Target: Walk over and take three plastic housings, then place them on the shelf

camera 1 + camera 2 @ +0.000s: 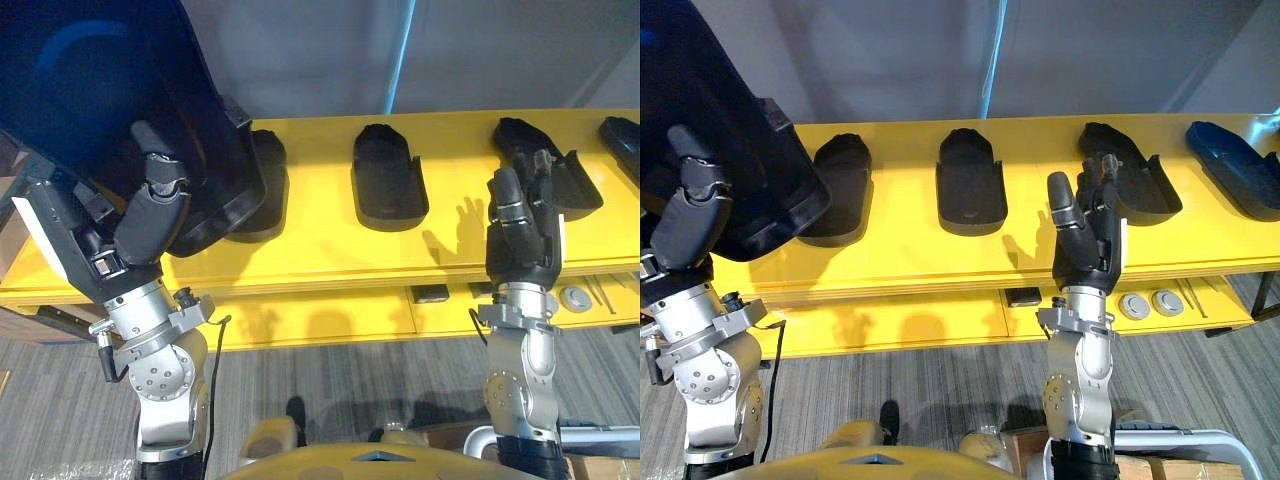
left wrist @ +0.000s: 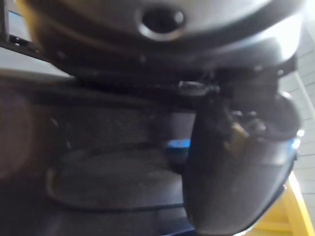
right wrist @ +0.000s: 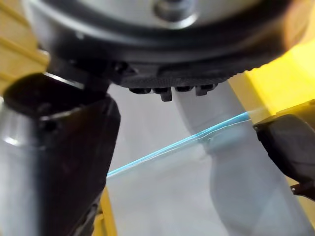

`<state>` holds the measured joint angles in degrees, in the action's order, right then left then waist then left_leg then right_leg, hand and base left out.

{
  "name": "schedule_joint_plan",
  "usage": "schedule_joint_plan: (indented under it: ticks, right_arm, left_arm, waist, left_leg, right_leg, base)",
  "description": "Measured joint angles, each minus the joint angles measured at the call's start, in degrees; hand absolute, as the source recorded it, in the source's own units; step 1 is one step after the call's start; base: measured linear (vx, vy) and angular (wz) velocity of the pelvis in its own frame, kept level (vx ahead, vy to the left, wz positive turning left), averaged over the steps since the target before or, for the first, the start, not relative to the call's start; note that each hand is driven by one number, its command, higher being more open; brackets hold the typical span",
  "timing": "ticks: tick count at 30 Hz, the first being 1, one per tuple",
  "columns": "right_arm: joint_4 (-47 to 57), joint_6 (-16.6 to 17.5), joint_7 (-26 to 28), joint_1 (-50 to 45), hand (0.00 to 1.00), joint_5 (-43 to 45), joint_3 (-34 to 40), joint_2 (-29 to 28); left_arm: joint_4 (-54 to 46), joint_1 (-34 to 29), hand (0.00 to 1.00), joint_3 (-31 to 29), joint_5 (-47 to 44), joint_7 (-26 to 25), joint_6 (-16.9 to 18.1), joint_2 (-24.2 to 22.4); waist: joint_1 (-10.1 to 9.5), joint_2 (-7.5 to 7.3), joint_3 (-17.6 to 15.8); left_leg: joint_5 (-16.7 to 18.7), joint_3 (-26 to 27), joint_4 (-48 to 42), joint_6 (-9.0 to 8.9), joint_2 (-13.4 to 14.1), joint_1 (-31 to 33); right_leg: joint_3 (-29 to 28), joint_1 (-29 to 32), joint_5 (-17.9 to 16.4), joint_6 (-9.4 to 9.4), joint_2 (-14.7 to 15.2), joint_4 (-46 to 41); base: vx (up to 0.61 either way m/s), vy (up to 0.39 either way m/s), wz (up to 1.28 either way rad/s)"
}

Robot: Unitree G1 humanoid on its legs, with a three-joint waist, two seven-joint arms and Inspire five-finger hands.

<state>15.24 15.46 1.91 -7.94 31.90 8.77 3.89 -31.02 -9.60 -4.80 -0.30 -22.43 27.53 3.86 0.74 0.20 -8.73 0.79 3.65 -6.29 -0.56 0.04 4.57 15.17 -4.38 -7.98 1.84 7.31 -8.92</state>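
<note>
The left hand (image 1: 150,215) clamps a big housing (image 1: 110,90) over the shelf's (image 1: 320,250) left end, half hiding a second housing (image 1: 265,190). The right hand (image 1: 522,240) is empty, fingers straight.

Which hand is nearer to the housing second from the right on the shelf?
Right. The right hand is raised open just in front of that housing; the left hand is far to its left, gripping another large housing.

the plastic housings (image 1: 968,185) look matt black and smooth; the yellow shelf (image 1: 910,255) smooth, faintly glossy; the floor (image 1: 940,385) grey wood-look planks.
</note>
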Motion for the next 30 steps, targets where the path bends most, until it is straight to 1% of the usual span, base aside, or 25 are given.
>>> schedule_joint_plan:
  ticks: [3,6,7,9,10,11,12,13,14,15,16,17,18,19,20,21,22,23,24,25,26,27,28,29,30]
  right_arm:
    - [0.3,0.0,2.3,-0.7,1.0,0.5,-2.5,-0.3]
    - [0.3,-0.3,3.1,-1.6,1.0,1.1,-4.4,-0.4]
    - [0.3,-0.3,3.1,-1.9,1.0,1.1,-4.8,-0.3]
    - [0.3,-0.3,3.0,-1.9,1.0,1.1,-4.7,-0.1]
    - [0.3,-0.8,2.7,-1.6,1.0,1.3,-5.0,0.4]
    - [0.2,-1.2,2.7,-1.1,1.0,1.7,-5.3,0.6]
    - [-0.8,-1.3,2.7,0.4,1.0,2.4,-6.8,1.4]
    - [-1.6,-1.3,2.7,1.4,1.0,2.4,-7.7,2.1]
    - [-2.9,-1.4,2.9,3.0,1.0,2.6,-9.6,3.3]
    - [-3.3,-1.3,3.8,4.0,1.0,2.9,-10.8,3.8]
    - [-3.5,-1.3,4.1,4.3,1.0,2.9,-11.3,3.8]
    - [-4.2,-1.0,4.2,4.3,1.0,2.8,-11.8,3.3]
    - [-6.5,-1.0,4.0,4.5,1.0,2.8,-12.1,1.6]
    - [-7.9,-1.1,3.6,4.4,1.0,2.8,-12.3,0.8]
    - [-10.3,-1.1,2.7,4.1,1.0,2.6,-14.0,-0.1]
    - [-11.7,-1.1,1.5,4.0,1.0,2.5,-16.1,-0.6]
    - [-12.0,-1.1,1.1,4.0,1.0,2.5,-16.9,-0.8]
    - [-12.3,-0.9,0.0,4.0,1.0,2.2,-18.3,-1.6]
    - [-12.4,-0.6,-0.7,4.0,1.0,2.1,-19.0,-1.9]
    - [-12.8,0.1,-1.4,4.2,1.0,1.3,-19.5,-2.1]
    - [-12.9,0.2,-2.1,4.6,1.0,-0.5,-20.0,-2.1]
    - [-12.7,0.3,-2.7,5.2,1.0,-2.3,-20.7,-2.4]
    - [-12.4,0.5,-3.2,5.1,1.0,-2.6,-21.0,-2.4]
    - [-12.4,0.5,-4.0,5.1,1.0,-4.8,-20.9,-2.4]
    - [-12.2,0.5,-4.2,5.1,1.0,-5.7,-20.7,-2.3]
  left_arm:
    - [-0.1,-1.8,0.0,0.0,0.2,-0.9,-0.7,-0.2]
    - [-0.1,-4.6,0.0,0.7,0.1,0.0,-1.9,-1.5]
    - [0.0,-4.9,0.0,0.8,0.2,0.9,-2.4,-1.9]
    - [0.2,-4.7,0.0,0.8,0.2,2.0,-2.5,-1.7]
    - [1.1,-4.5,0.0,0.7,-0.1,3.0,-2.5,-1.6]
    - [1.9,-4.5,0.0,0.7,-0.2,3.1,-2.5,-1.5]
    - [3.5,-4.8,0.0,0.7,-1.7,3.1,-2.5,-1.5]
    - [4.2,-5.0,0.0,0.7,-2.3,2.8,-2.6,-1.6]
    - [4.9,-5.7,0.0,0.6,-2.5,1.8,-2.9,-1.7]
    - [4.7,-6.7,0.0,0.7,-2.4,1.0,-2.9,-1.8]
    - [4.8,-7.0,0.0,0.7,-2.4,0.8,-2.9,-1.9]
    - [5.0,-6.9,0.0,0.8,-2.5,1.0,-3.2,-1.9]
    - [5.1,-6.5,0.0,0.6,-2.5,1.6,-3.4,-1.5]
    - [5.1,-6.5,0.0,0.5,-2.5,2.0,-3.8,-1.1]
    - [6.4,-6.6,0.0,0.4,-3.9,2.8,-4.2,-0.6]
    - [8.6,-6.6,0.0,0.0,-4.1,3.4,-4.9,-0.5]
    - [9.5,-6.6,0.0,-0.1,-4.1,3.7,-5.4,-0.5]
    - [10.9,-6.6,0.0,-0.3,-4.2,4.7,-6.4,-0.4]
    - [11.2,-6.6,0.0,-0.2,-4.1,6.5,-7.3,-0.2]
    - [11.1,-6.7,0.0,0.0,-4.1,7.6,-7.4,0.3]
    - [10.8,-6.7,0.0,-0.1,-4.1,8.3,-7.5,0.9]
    - [10.4,-6.1,0.0,-0.5,-4.3,8.6,-7.5,1.7]
    - [10.4,-4.9,0.0,-0.5,-4.7,9.0,-7.6,2.6]
    - [10.3,-3.9,0.0,-0.3,-5.6,9.9,-7.7,2.9]
    - [10.3,-3.4,0.0,0.0,-6.4,10.1,-7.7,2.8]
  waist:
    - [1.22,0.54,0.4]
    - [1.25,0.87,0.8]
    - [1.33,0.84,0.8]
    - [1.5,0.63,0.6]
    - [1.04,0.3,0.4]
    - [1.01,0.16,0.3]
    - [0.92,0.02,0.2]
    - [0.81,0.15,0.2]
    - [0.7,1.32,0.7]
    - [0.54,2.56,1.5]
    - [0.59,3.27,1.9]
    - [1.49,4.31,2.3]
    - [1.76,2.95,1.4]
    - [1.59,1.64,0.8]
    - [1.05,0.24,0.3]
    - [0.77,0.12,0.2]
    - [0.66,0.1,0.2]
    - [0.32,0.23,0.0]
    - [-0.35,0.44,-0.1]
    - [-1.06,0.3,-0.1]
    - [-2.1,0.36,0.1]
    - [-1.85,0.78,-0.1]
    - [-1.08,0.55,0.0]
    - [-0.65,0.24,0.2]
    - [-0.4,0.09,0.3]
  left_leg:
    - [-1.2,1.0,0.9,-0.17,0.2,-0.2]
    - [-3.3,0.2,6.2,-0.01,-0.3,-1.9]
    - [-2.6,4.4,6.5,0.09,0.7,-1.5]
    - [-1.5,7.2,2.0,0.65,1.9,1.3]
    - [-0.3,7.7,-7.1,1.03,4.6,5.5]
    - [-0.3,7.7,-10.2,1.03,5.9,6.7]
    - [-0.2,6.8,-14.8,0.88,9.0,7.4]
    - [-0.2,5.8,-16.0,0.62,10.1,7.3]
    - [-1.6,3.1,-16.5,-0.19,12.1,6.3]
    - [-3.9,1.1,-15.9,-1.52,12.7,4.9]
    - [-0.5,0.9,-15.9,-4.04,11.9,4.7]
    - [4.6,1.4,-15.2,-6.06,11.0,4.5]
    - [6.2,1.9,-14.5,-7.94,9.5,4.0]
    - [6.3,2.4,-14.7,-7.42,8.3,3.6]
    - [7.2,2.5,-16.0,-6.61,7.3,4.0]
    - [8.6,2.1,-17.8,-6.21,7.0,4.6]
    - [9.1,2.1,-18.2,-5.83,6.9,4.7]
    - [10.1,2.2,-18.5,-5.11,6.7,4.8]
    - [9.8,2.9,-17.5,-4.45,6.7,4.6]
    - [9.0,4.1,-15.5,-3.2,6.5,3.7]
    - [7.9,6.0,-12.3,-2.02,6.6,2.9]
    - [6.2,6.5,-10.1,-0.64,6.5,3.0]
    - [4.4,5.5,-8.4,0.34,6.2,3.2]
    - [2.9,5.3,-6.0,0.88,5.4,3.0]
    - [2.3,5.4,-5.1,0.98,4.8,3.0]
  right_leg:
    - [0.0,0.1,0.2,0.41,-0.3,0.0]
    - [2.1,0.1,0.3,0.78,0.6,0.0]
    - [4.6,-0.1,0.4,1.01,1.6,0.0]
    - [6.9,-0.2,0.4,1.04,2.9,-0.4]
    - [8.1,-0.4,0.4,1.03,5.0,-1.6]
    - [8.2,-0.5,0.4,1.05,6.0,-2.3]
    - [7.8,-0.7,0.4,1.07,8.0,-4.0]
    - [7.0,-0.7,0.3,1.08,8.9,-4.8]
    - [4.9,-0.3,0.0,1.91,10.1,-6.2]
    - [2.6,0.5,-1.4,5.63,11.2,-7.3]
    - [1.5,1.0,-1.7,7.61,11.9,-7.4]
    - [1.2,1.6,-1.6,8.55,13.0,-7.4]
    - [0.6,1.4,-1.1,9.32,15.0,-7.3]
    - [-0.2,1.1,-0.5,9.15,15.9,-6.8]
    - [-0.5,0.1,2.2,9.77,16.6,-5.6]
    - [-0.8,-0.5,5.3,10.54,16.6,-4.9]
    - [-0.9,-0.7,6.5,10.46,16.6,-4.8]
    - [-1.1,-0.7,9.3,9.46,16.7,-4.9]
    - [0.0,0.0,12.6,6.6,16.8,-4.9]
    - [1.9,0.9,16.2,3.52,16.7,-3.0]
    - [3.1,1.0,19.7,1.38,15.9,0.7]
    - [2.4,1.8,15.4,3.61,13.7,-1.2]
    - [1.4,2.1,10.8,4.47,10.2,-3.8]
    - [1.3,2.0,5.5,4.04,6.3,-3.7]
    - [1.5,1.5,4.0,3.73,4.9,-2.6]
  base:
    - [-0.05,-0.014,0.02]
    - [-0.01,-0.002,0.34]
    - [0.0,0.052,0.8]
    - [-0.01,0.11,0.83]
    - [-0.03,0.147,0.65]
    - [-0.03,0.2,0.45]
    - [-0.03,0.189,0.03]
    - [-0.02,0.292,-0.24]
    - [0.0,0.442,-0.49]
    - [0.01,0.384,-0.51]
    - [0.02,0.56,-0.18]
    - [-0.01,0.509,0.19]
    - [-0.03,0.58,0.25]
    - [-0.05,0.318,0.14]
    - [-0.09,0.33,0.06]
    - [-0.09,0.318,0.1]
    - [-0.12,0.373,0.1]
    - [-0.11,0.279,0.04]
    - [-0.13,0.317,-0.07]
    - [-0.1,0.249,-0.34]
    - [-0.06,0.194,-0.44]
    - [-0.05,0.119,-0.22]
    - [-0.05,0.094,0.02]
    - [-0.03,0.053,0.14]
    - [-0.02,0.088,-0.05]
